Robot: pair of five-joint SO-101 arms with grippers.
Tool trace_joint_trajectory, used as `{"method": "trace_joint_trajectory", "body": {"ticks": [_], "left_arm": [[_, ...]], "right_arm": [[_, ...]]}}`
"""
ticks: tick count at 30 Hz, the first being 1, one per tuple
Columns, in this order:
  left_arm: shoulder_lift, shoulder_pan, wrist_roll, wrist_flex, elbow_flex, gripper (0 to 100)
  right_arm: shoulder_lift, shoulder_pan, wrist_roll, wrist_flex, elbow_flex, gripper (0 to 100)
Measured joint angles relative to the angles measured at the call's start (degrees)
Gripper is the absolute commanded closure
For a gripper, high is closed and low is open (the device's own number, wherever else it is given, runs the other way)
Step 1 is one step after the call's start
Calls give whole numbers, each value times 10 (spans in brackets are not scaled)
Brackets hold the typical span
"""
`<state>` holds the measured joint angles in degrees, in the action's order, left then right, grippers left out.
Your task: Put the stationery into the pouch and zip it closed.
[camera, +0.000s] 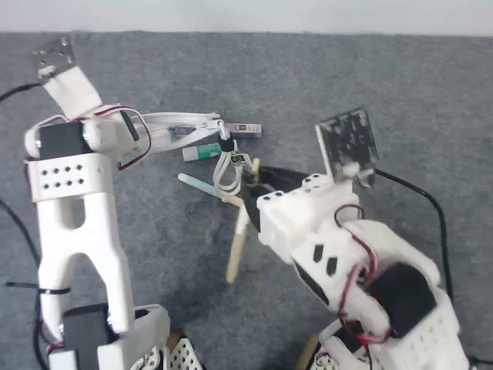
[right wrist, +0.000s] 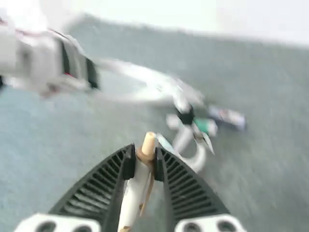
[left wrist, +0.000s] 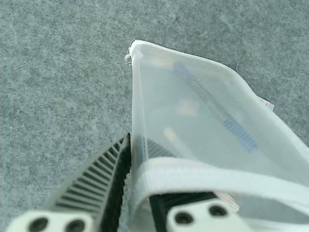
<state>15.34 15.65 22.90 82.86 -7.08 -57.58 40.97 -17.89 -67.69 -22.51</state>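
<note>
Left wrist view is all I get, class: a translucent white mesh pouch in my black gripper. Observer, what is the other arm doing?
Observer: The right gripper is shut on a pale wooden pencil, apart from the translucent white mesh pouch.
Operator: Is anything loose on the table?
Observer: A green-and-white tube lies close beside the pouch.
Operator: Anything else?
Observer: A thin pale stick lies on the grey carpet, on the side of the tube nearer the arms' bases.
</note>
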Motion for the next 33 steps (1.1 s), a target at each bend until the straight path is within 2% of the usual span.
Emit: {"method": "trace_joint_trajectory", "body": {"ticks": [12, 22, 33], "left_arm": [[0, 0, 0, 0, 0, 988], [0, 0, 0, 0, 0, 988], [0, 0, 0, 0, 0, 988]], "right_arm": [[-4, 4, 44, 164, -1, 992], [-4, 4, 47, 462, -156, 992], [-4, 4, 125, 719, -259, 992]]}}
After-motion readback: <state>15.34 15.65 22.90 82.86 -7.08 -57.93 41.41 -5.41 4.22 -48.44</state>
